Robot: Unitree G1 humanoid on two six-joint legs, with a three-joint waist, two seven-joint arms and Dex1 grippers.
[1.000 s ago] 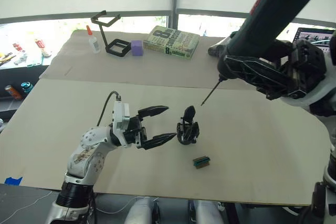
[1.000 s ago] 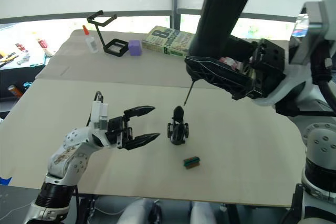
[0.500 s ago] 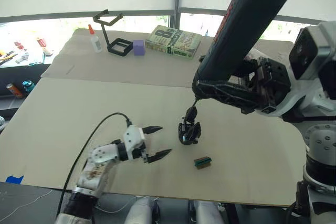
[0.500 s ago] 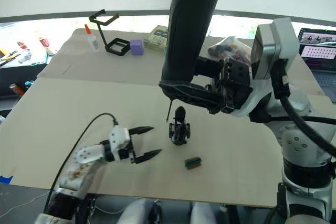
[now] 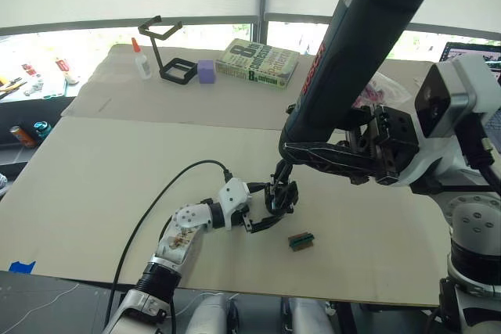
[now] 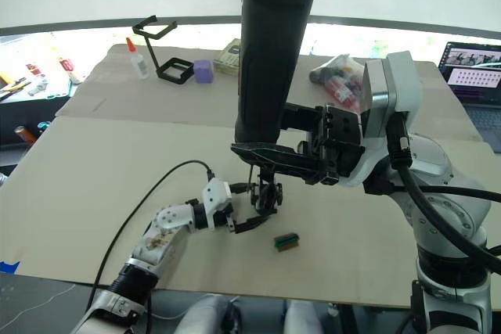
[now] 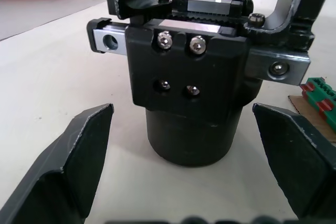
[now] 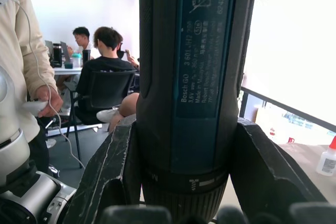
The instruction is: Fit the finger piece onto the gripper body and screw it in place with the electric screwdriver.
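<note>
The gripper body stood upright near the middle of the pale table, with its pointed finger sticking up. The left gripper reached around it with its two black fingers spread wide, one on each side of the round base and not touching it. The right gripper was squeezed tight on the electric screwdriver, holding the fat black tool up high above the table. Its thin metal bit pointed down at the top of the gripper body. A small green-brown block lay on the table just beside the gripper body.
</note>
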